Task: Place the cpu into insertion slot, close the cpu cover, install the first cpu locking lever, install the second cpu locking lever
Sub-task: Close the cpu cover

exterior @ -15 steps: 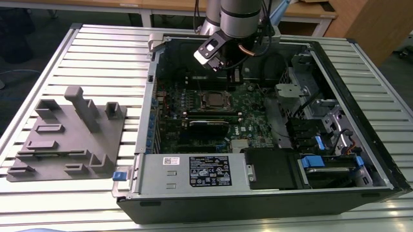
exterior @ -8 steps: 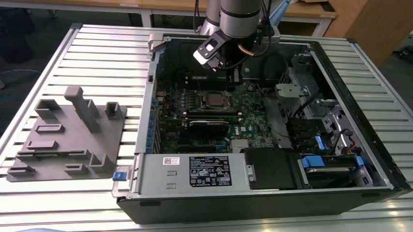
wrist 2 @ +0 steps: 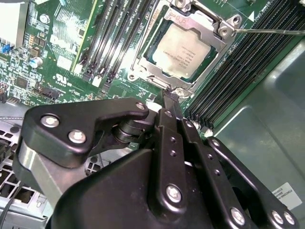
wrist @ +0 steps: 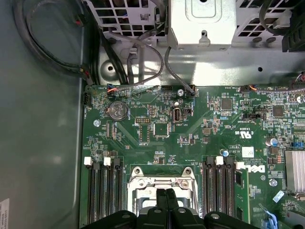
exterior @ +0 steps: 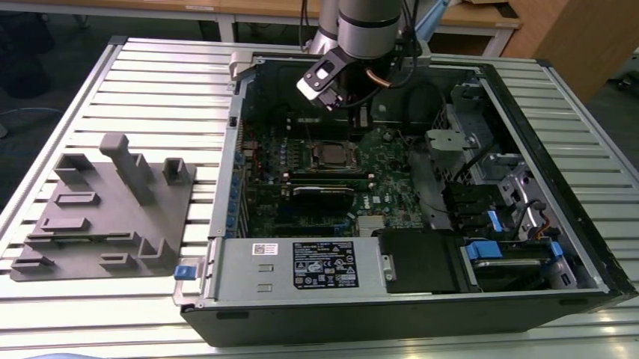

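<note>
We note gripper (wrist 2: pixel 169 97) fingers pressed together by the cpu cover (wrist 2: pixel 153 76) edge; a slip could gouge the green board (wrist 2: pixel 71 43).

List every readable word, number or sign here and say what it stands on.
Black label on the front metal box: too small to read.
White sticker beside it: too small.
White print on the motherboard: too small.
Marking on the cpu: too faint.
Corner sticker in the second wrist view: blurred.
</note>
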Tool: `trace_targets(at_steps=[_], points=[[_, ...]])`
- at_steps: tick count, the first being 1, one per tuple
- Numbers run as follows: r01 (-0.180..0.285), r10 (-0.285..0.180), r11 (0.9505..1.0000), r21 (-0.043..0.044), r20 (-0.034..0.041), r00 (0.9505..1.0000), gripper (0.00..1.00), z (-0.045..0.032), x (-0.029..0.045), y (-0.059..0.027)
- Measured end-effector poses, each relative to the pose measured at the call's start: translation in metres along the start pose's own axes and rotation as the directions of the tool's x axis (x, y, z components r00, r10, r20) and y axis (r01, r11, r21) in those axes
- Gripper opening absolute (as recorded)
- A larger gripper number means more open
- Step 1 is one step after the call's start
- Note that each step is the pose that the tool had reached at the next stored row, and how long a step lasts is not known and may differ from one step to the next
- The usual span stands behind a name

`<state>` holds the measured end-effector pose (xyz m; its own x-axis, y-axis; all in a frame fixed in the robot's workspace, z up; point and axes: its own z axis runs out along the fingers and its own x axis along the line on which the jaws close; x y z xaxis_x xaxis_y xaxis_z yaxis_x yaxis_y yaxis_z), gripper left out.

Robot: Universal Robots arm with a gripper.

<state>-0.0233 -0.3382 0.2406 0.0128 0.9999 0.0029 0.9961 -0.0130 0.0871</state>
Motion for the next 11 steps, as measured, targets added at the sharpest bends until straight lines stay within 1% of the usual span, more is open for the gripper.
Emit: trace_targets(at_steps=[7,11], points=[[0.000,0.000,1.0000,-0.0001,-0.0001,1.0000,0.11,0.0000,0.0000,-0.0001],[0.011,-0.011,0.9999,0.0000,-0.0010,0.9999,0.11,0.0001,0.0000,-0.0001]])
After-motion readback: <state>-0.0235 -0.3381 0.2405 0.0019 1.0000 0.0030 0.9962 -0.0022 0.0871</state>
